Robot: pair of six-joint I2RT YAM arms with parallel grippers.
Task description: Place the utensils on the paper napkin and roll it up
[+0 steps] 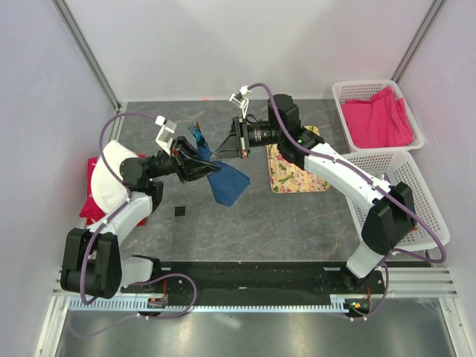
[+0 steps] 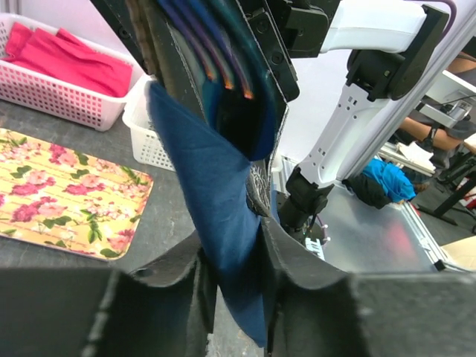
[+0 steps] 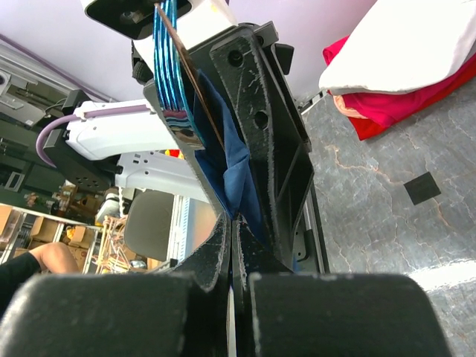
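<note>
**Item: bundle in hand.** Thin shiny metal utensils, one a bright-blue fork, were held in the air above the table [image 1: 297, 223], between the two arms. Their tines stood up and away from the arm bases. A dark-blue paper napkin [image 1: 229, 184] was wrapped partly about them, with a loose tail hanging towards the table.

**Left fingers** [image 2: 134, 312]: set either side of the napkin's hanging fold, which filled the gap between them. Whether it was clamped could not be told.

**Right fingers** [image 3: 134, 312]: closed tight, with an edge of the napkin pinched in the seam between them.

**Step judged in hand:** rolling, with the wrap incomplete. It would be done well if one pair of fingers kept the utensils pinned while the other drew the tail round. The handles should be kept bunched so that none slides out. The two holds should never be let go together. Lowering the bundle onto the table would probably steady the roll.

**Surroundings, near to far:**
- small black square [image 1: 179, 212] on the table
- yellow floral mat [image 1: 294, 172], right of the bundle
- heap of red and white cloth [image 1: 104, 186] at the left edge
- white mesh basket [image 1: 349, 91] holding red cloth [image 1: 379, 119]
- second white mesh basket [image 1: 428, 216], nearer the right arm
</note>
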